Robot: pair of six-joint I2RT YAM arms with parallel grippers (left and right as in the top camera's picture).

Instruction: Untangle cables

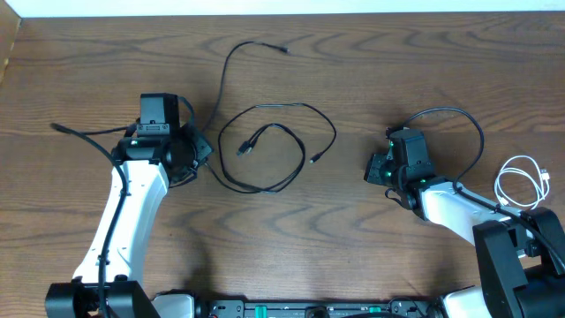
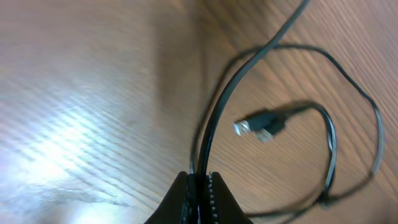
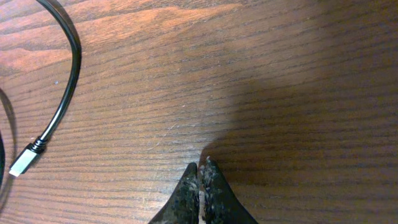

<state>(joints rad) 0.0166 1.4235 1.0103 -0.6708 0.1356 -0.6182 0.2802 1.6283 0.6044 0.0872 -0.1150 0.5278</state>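
While the left pincer (image 2: 202, 177) pinches a black cable (image 2: 217, 112) looping just ahead of it, the right pincer (image 3: 200, 167) is pressed together, empty. Separating seems underway; next, probably, draw that strand clear.

I read this as a robotics lab: left arm (image 1: 131, 208) and right arm (image 1: 446, 205) stationed at one wood-grain table (image 1: 353, 256).
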